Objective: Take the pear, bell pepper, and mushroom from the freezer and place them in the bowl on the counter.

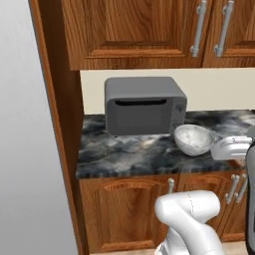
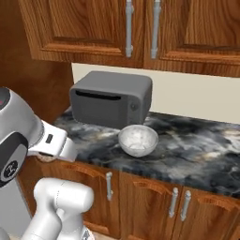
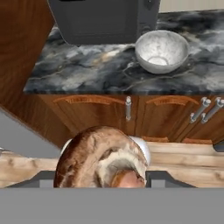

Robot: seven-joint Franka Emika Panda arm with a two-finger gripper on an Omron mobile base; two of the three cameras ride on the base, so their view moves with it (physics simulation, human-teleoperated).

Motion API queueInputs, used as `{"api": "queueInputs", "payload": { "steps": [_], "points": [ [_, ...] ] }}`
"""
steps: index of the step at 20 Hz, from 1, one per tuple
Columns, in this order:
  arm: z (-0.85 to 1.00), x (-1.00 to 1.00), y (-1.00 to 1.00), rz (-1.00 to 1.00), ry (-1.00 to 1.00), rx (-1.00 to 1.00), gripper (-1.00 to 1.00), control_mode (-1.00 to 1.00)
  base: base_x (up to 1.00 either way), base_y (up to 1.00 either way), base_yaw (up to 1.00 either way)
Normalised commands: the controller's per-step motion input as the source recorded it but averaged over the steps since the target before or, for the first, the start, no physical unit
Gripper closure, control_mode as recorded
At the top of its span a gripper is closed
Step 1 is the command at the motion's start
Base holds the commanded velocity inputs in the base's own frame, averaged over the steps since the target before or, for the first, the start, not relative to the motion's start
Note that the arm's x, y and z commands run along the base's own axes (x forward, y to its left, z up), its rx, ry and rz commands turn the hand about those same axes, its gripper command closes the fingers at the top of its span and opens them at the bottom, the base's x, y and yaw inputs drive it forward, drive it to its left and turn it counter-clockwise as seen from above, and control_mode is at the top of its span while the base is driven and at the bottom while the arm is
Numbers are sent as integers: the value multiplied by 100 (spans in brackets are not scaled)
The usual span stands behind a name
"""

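Hand view is putting the mushroom (image 3: 101, 158) nearest of all: a brown cap with its pale stem end showing, sitting right at the tool (image 3: 101, 181), which is clamped on it, dark tips flanking its sides. Beyond it, the wooden cabinet doors (image 3: 127, 111) are standing below the table (image 3: 87, 70), and the load is hanging higher than the table's edge. My judgement: the carry is under way, and doing it well is meaning staying clear above that edge while travelling forward and right until centred over the bowl (image 3: 162, 50) before letting go. Farther on, the bowl is sitting on the table just in front of the microwave (image 3: 103, 19), and is looking empty inside.
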Motion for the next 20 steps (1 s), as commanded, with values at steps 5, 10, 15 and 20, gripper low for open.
{"api": "queueInputs", "payload": {
  "steps": [5, 10, 15, 20],
  "points": [
    [0, 0, 0, 0, 0, 0, 100, 100, 98, 13, -9],
    [0, 0, 0, 0, 0, 0, 100, 100, 81, -11, -14],
    [0, 0, 0, 0, 0, 0, 100, 100, 14, -44, -29],
    [0, 0, 0, 0, 0, 0, 100, 100, 51, -25, -55]
  ]
}}
